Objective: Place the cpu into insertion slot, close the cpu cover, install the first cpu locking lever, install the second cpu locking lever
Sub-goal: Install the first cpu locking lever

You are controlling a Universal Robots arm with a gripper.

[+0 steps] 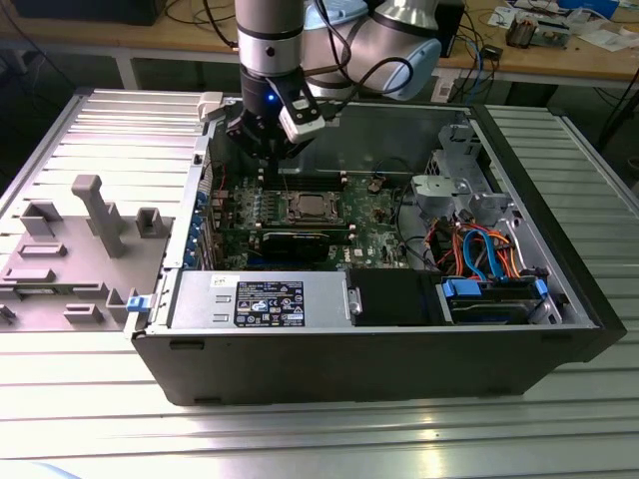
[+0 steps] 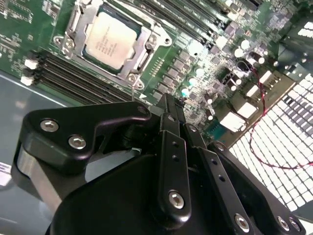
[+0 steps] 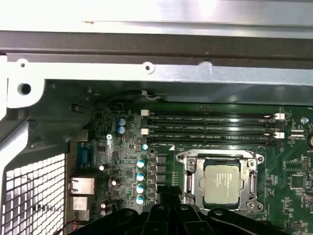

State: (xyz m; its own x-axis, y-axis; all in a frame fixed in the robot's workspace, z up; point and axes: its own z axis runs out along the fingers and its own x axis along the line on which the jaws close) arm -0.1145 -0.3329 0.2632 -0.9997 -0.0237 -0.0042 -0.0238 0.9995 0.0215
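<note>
The cpu lies flat in the insertion slot on the green motherboard inside the open case. In both wrist views its silver-grey top shows through the window of the cpu cover, which lies down around it. My gripper hangs above the board, behind the slot and towards the exterior view's left. Its black fingers are shut together with nothing between them. The gripper's tip is apart from the slot. How the locking levers stand is unclear.
Black memory slots run beside the socket. A perforated case wall with a red wire is close to the gripper. A power supply and drive bay with cables fill the case's near side. A grey fixture sits outside.
</note>
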